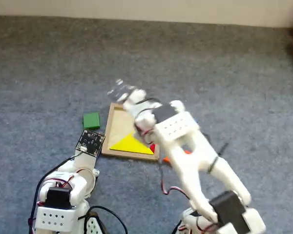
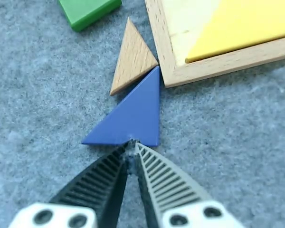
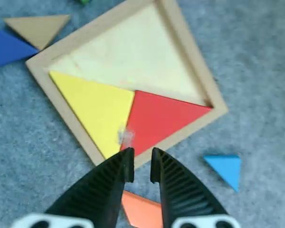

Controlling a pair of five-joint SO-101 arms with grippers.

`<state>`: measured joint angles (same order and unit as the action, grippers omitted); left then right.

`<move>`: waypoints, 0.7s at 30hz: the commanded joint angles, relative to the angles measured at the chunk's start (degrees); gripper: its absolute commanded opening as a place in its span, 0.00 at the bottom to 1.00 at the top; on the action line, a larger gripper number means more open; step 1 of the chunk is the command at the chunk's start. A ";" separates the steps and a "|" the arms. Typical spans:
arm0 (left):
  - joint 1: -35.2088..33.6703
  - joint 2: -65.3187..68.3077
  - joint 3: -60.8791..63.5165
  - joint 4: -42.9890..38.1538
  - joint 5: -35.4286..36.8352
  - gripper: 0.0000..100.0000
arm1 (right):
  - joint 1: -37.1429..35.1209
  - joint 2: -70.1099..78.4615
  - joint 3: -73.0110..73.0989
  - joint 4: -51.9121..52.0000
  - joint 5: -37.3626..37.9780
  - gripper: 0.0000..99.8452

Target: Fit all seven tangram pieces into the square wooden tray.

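The square wooden tray (image 1: pixel 119 124) holds a yellow triangle (image 3: pixel 97 107) and a red triangle (image 3: pixel 164 116) side by side; the rest of its floor (image 3: pixel 128 57) is bare. My right gripper (image 3: pixel 141 164) hangs above the tray's edge by the red piece, slightly open and holding nothing. In the high view it (image 1: pixel 124 93) shows over the tray's far corner. Just outside the tray rim (image 2: pixel 218 64) lie a blue triangle (image 2: pixel 133 114) and a wood-coloured triangle (image 2: pixel 133 57). My left gripper (image 2: pixel 131 145) is shut, its tips against the blue triangle's edge.
A green square (image 1: pixel 92 120) lies on the grey carpet left of the tray. A light blue triangle (image 3: pixel 226 168) and an orange piece (image 3: pixel 142 209) lie outside the tray on the right arm's side. Open carpet stretches beyond the tray.
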<state>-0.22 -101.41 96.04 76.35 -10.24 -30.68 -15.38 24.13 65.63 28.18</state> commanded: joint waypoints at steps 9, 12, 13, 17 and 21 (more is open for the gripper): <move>-0.04 -2.15 1.10 0.35 -0.18 0.01 | 8.40 -9.54 -0.40 5.05 -22.86 0.07; -0.04 -2.15 1.10 0.35 -0.18 0.01 | 10.68 -8.22 -0.04 5.14 -32.79 0.07; -0.04 -2.15 1.10 0.35 -0.18 0.01 | 11.47 -7.69 0.04 5.41 -36.40 0.07; -0.04 -2.15 1.10 0.35 -0.18 0.01 | 13.85 -5.05 0.13 5.67 -50.20 0.07; -0.04 -2.15 1.10 0.35 -0.18 0.01 | 14.20 -1.19 0.22 5.67 -59.16 0.07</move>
<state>-0.22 -101.41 96.04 76.35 -10.24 -17.05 -17.58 24.57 70.99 -25.01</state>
